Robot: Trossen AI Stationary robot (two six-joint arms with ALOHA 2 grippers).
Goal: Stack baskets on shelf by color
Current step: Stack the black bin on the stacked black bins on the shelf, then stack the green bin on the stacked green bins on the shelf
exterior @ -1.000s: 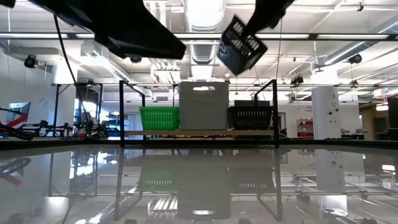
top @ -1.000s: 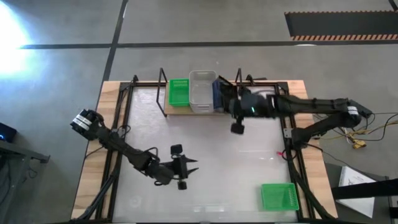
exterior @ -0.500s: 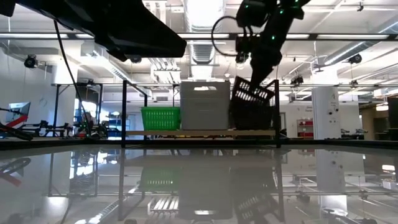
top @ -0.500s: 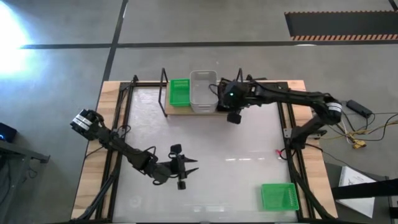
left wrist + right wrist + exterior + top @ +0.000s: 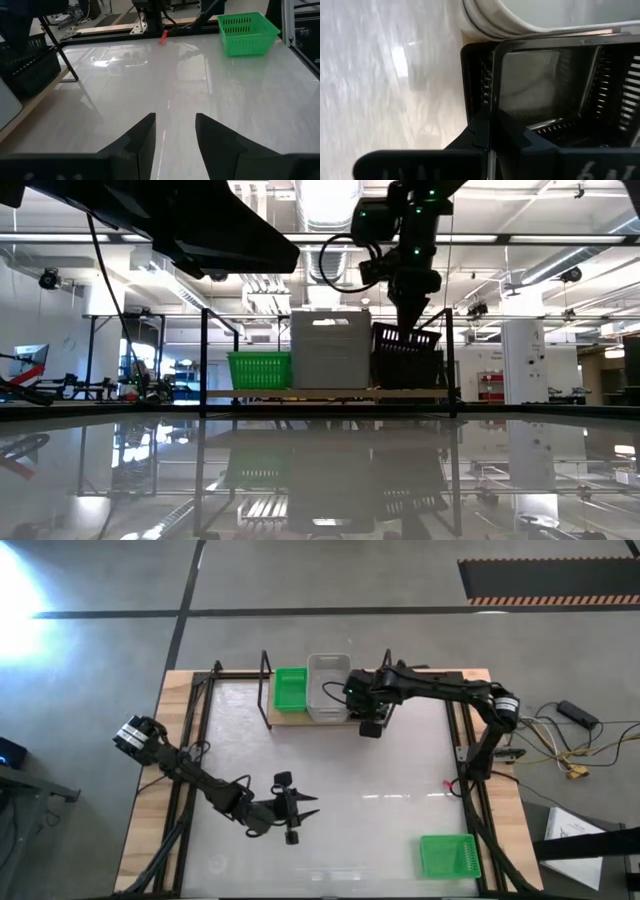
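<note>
While the left gripper (image 5: 300,808) waits open and empty at lower centre of the high view, the right gripper (image 5: 362,705) sits at upper centre, clamped shut on the rim of a black basket (image 5: 405,356). That basket rests on the shelf (image 5: 320,393), directly below the gripper, beside the white basket (image 5: 330,349).

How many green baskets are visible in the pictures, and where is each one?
2. One green basket stands on the shelf, at its left end beside the white basket. The other green basket lies on the table, near the front right corner. More could be nested out of sight.
</note>
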